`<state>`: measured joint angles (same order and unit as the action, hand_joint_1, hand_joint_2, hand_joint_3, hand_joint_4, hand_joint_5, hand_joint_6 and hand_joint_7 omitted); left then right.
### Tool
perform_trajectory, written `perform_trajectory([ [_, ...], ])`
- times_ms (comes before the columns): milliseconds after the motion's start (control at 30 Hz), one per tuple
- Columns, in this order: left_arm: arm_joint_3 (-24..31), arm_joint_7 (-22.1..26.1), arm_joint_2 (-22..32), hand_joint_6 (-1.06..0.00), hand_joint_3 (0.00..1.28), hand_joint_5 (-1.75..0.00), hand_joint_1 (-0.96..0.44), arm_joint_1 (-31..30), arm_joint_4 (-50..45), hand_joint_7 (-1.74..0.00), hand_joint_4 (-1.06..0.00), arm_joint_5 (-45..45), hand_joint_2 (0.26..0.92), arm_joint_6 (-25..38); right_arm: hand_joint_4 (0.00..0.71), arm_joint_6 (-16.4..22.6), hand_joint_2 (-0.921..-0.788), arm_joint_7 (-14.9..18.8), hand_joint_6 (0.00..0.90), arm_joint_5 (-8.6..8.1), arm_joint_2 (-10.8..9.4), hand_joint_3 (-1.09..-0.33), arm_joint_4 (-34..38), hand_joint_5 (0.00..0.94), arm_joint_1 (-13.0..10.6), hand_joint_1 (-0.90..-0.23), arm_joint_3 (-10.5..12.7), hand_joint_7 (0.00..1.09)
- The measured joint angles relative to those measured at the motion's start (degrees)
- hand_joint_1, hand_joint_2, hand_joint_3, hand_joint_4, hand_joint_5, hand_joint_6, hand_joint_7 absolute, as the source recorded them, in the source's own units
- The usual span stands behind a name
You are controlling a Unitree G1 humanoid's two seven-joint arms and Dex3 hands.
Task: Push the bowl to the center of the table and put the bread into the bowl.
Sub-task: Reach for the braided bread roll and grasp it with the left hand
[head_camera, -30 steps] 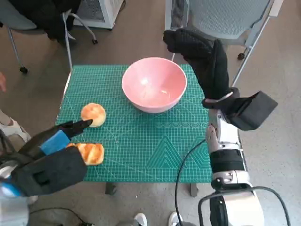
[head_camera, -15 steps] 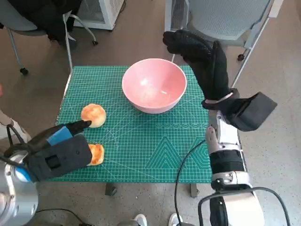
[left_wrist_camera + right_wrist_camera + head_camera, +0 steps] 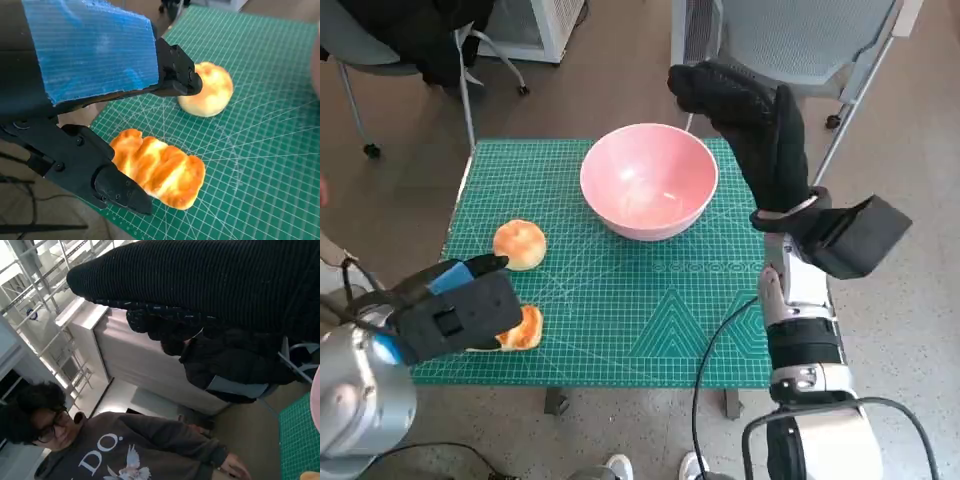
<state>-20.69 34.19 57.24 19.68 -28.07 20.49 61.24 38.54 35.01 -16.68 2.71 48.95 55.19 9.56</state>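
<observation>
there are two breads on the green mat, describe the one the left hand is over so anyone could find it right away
Start at the green cutting mat and go to its near corner on the robot's left, far from the pink bowl. Under the blue-taped left hand lies the long bread, with fingers open around it. Unlike the smooth round bun beside it, it is elongated, ridged and browned in stripes.

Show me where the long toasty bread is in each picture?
Head view: the long bread lies at the table's near left edge, partly under the left hand.
Left wrist view: low in the middle, between the black fingers.
Right wrist view: cannot tell.
Shared landmark: the round bun.
</observation>
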Motion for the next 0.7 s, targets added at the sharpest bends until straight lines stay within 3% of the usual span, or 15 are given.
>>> perform_trajectory([
  [700,-3.3,0.0,-3.5,-0.44,0.0,-0.02,-0.18,1.1,5.4,-0.01,-0.33,1.9,0.712,-0.7,0.165,-0.1,-0.921,-0.3,-0.001,0.04,0.3,-0.896,-0.3,0.003,0.0,-0.68,0.0,0.46],
])
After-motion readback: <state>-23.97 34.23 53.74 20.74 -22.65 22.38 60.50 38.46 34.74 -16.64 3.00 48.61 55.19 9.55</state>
